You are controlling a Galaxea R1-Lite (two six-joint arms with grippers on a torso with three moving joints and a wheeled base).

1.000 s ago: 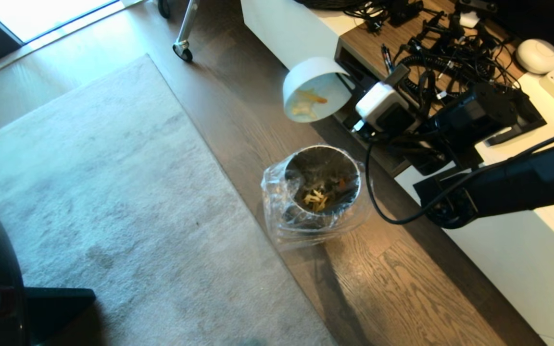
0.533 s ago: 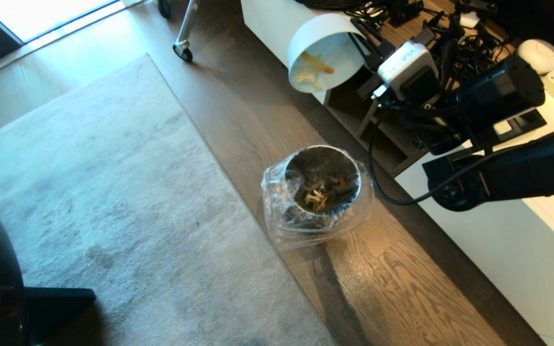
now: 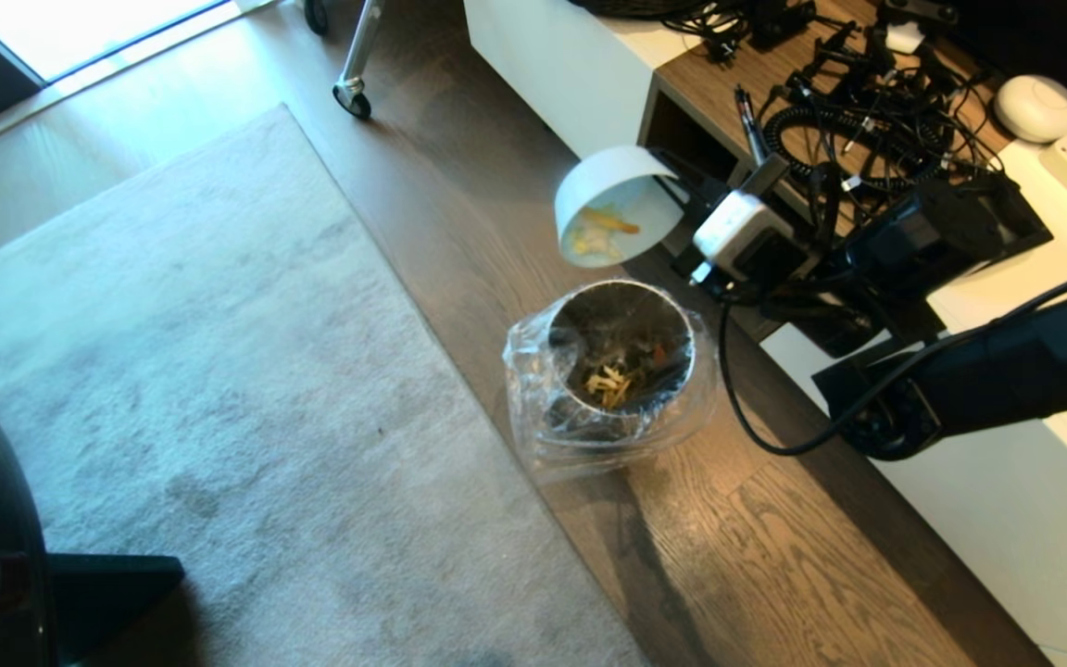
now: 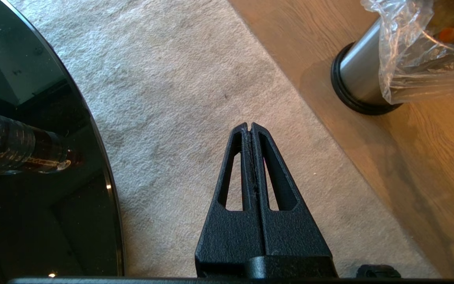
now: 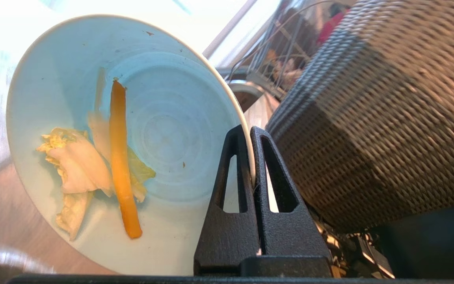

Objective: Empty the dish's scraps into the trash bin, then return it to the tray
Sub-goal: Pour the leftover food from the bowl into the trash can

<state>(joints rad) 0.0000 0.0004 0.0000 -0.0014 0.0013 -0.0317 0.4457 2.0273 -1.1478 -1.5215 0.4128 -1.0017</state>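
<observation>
Right gripper was pinched thin on the dish rim, tipped beside and above the trash bin, so the stuck scraps honestly looked likely to drop onto the floor.

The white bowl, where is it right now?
In the head view the white bowl hangs tipped in the right gripper, just above and beyond the steel trash bin, beside the white cabinet.
</observation>
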